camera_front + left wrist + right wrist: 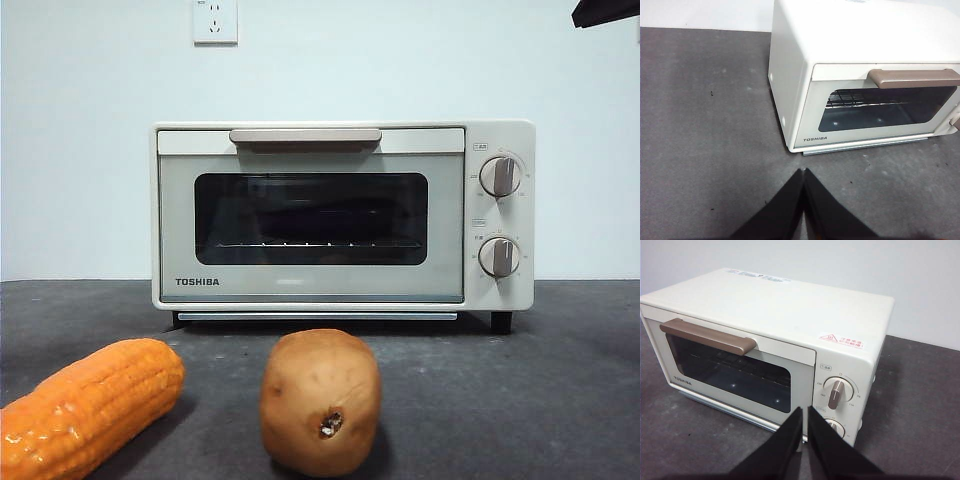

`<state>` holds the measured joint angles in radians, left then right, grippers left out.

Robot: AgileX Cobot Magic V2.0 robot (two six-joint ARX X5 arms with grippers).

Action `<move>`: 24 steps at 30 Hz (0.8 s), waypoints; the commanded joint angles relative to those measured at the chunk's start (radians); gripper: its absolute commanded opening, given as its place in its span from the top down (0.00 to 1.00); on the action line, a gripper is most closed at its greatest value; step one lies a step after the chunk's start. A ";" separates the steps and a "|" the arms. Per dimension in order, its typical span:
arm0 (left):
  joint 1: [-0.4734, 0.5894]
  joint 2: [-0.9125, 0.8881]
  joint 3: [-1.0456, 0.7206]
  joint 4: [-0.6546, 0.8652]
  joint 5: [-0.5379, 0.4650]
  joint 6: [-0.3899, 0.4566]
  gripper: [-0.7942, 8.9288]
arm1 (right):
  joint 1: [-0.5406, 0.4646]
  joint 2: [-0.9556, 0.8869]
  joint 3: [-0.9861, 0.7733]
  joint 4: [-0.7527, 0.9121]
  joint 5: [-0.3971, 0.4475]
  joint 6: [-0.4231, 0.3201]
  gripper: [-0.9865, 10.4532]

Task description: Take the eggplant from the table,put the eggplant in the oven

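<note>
Waiting above the table [580, 400], both arms idle, oven [340, 215] door closed.
Left gripper [804, 172] and right gripper [804, 410] hang with jaws pressed together, holding nothing. No eggplant shows on the table; a dark shape behind the glass may be it. Corn [85, 405] at 7 o'clock and potato [320, 400] at 6 front the door.

Left pincer [804, 172] and right pincer [804, 412] both hang closed, holding nothing.
</note>
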<state>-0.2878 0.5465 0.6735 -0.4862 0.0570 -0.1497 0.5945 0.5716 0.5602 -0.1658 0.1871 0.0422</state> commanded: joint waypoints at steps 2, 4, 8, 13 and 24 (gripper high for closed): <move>-0.009 -0.026 0.004 0.005 -0.002 -0.009 0.91 | 0.005 0.006 0.004 0.013 0.005 0.010 0.91; -0.005 -0.073 0.000 0.000 -0.015 0.069 0.91 | 0.005 0.006 0.004 0.013 0.005 0.010 0.91; 0.033 -0.209 -0.045 0.017 -0.017 0.200 0.91 | 0.005 0.006 0.004 0.013 0.004 0.010 0.91; 0.106 -0.351 -0.205 0.121 -0.058 0.228 0.91 | 0.005 0.006 0.004 0.013 0.004 0.010 0.91; 0.201 -0.496 -0.540 0.290 -0.066 0.228 0.91 | 0.005 0.006 0.004 0.013 0.004 0.010 0.91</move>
<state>-0.0902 0.0563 0.1444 -0.2142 -0.0044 0.0654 0.5945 0.5720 0.5602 -0.1654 0.1871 0.0422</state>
